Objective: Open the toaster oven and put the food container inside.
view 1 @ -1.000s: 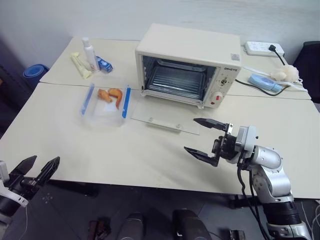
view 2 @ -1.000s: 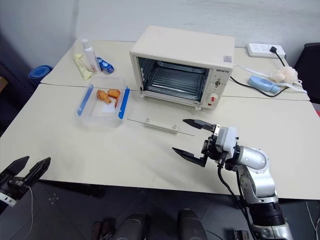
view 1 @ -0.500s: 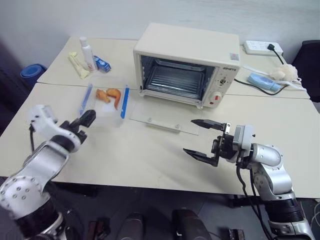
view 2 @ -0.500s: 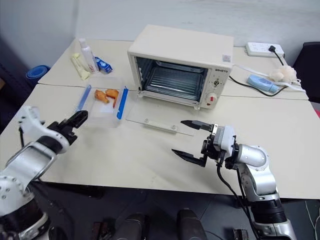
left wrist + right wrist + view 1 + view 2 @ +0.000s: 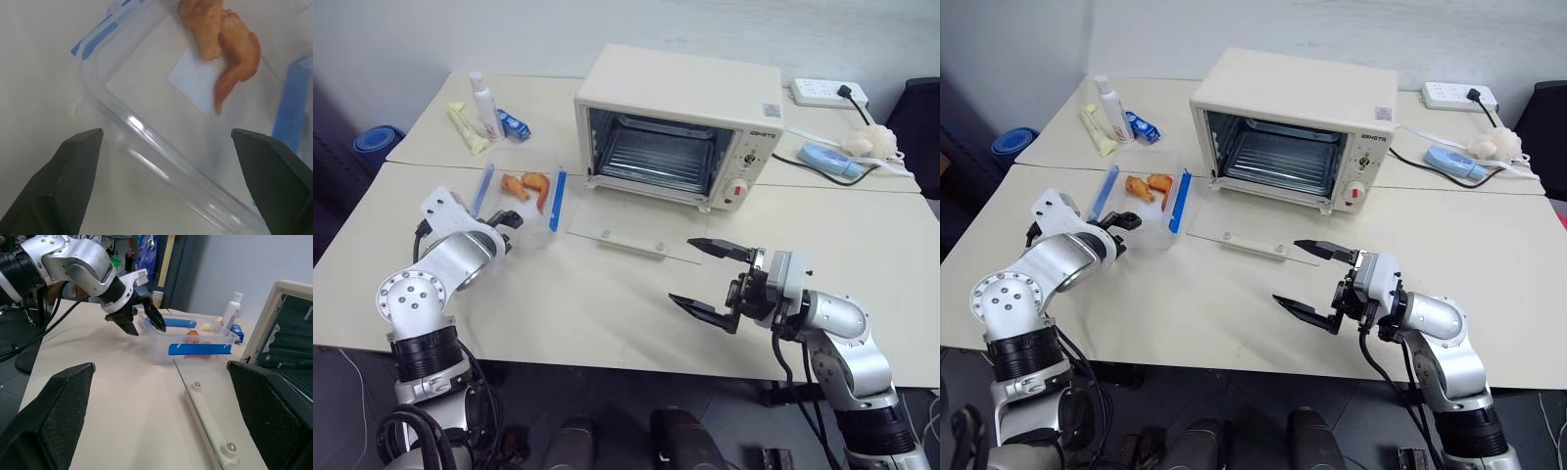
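Left wrist view puts your left gripper (image 5: 164, 181) at the near corner of the food container (image 5: 195, 98), jaws spread wide, nothing grasped.
Your toaster oven (image 5: 680, 122) already stands open, its glass door (image 5: 636, 230) flat on the table (image 5: 587, 304), so that half is done; grasping and loading remain. One container sits just left of the one oven, untouched. Your right gripper (image 5: 710, 281) hangs released in front of the oven, empty.

Left hand (image 5: 139, 318) open beside food container (image 5: 195, 340)
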